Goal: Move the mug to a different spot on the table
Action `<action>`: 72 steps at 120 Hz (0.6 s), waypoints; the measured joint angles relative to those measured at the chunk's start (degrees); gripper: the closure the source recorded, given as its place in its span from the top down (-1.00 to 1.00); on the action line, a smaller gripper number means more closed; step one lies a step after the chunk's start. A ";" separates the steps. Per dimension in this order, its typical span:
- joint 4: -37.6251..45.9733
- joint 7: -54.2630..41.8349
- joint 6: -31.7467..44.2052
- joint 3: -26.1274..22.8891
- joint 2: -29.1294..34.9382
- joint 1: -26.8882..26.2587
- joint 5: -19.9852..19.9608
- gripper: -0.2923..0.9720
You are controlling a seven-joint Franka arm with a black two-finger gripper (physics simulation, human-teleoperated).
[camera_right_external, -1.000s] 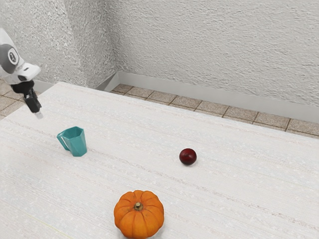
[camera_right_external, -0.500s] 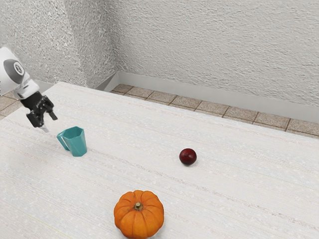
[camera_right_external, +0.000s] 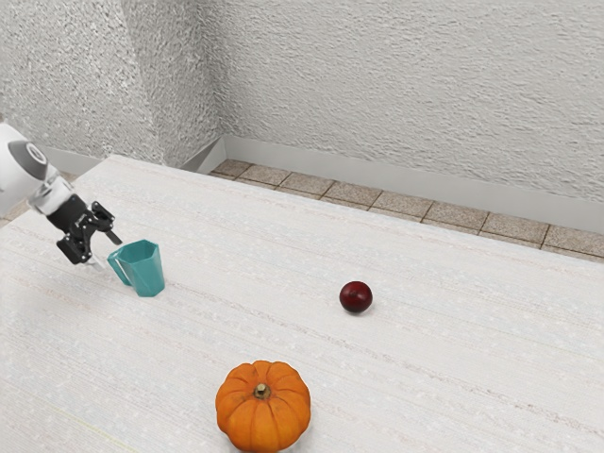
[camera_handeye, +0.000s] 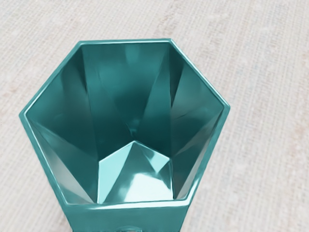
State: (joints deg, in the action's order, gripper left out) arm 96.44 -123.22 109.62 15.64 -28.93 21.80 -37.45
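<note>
A teal, six-sided mug (camera_right_external: 140, 267) stands upright on the white table (camera_right_external: 396, 377) toward the exterior view's left, its handle facing left. My black gripper (camera_right_external: 103, 249) hangs just left of the mug's rim, near the handle, tilted, with its fingers open and nothing between them. In the wrist view I look straight down into the mug (camera_handeye: 126, 140), with its hexagonal rim and empty inside close under my hand.
A dark red, plum-like fruit (camera_right_external: 356, 296) lies right of the table's middle. An orange pumpkin (camera_right_external: 263, 405) sits near the front edge. Tiled floor and a rough grey wall lie behind the table's far edge.
My hand has come down and toward the exterior view's right, from above the table's left edge to just beside the mug's handle, and it has turned. The mug, fruit and pumpkin stayed put.
</note>
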 joint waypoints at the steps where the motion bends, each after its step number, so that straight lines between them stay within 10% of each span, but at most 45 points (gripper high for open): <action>1: 0.01 -0.12 0.03 0.00 -0.04 0.04 -0.17 0.54; 72: 3.08 -2.52 4.69 -0.28 -1.84 -0.02 -5.29 0.49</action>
State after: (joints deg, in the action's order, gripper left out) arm 99.51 -125.74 114.31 15.36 -30.77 21.78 -42.73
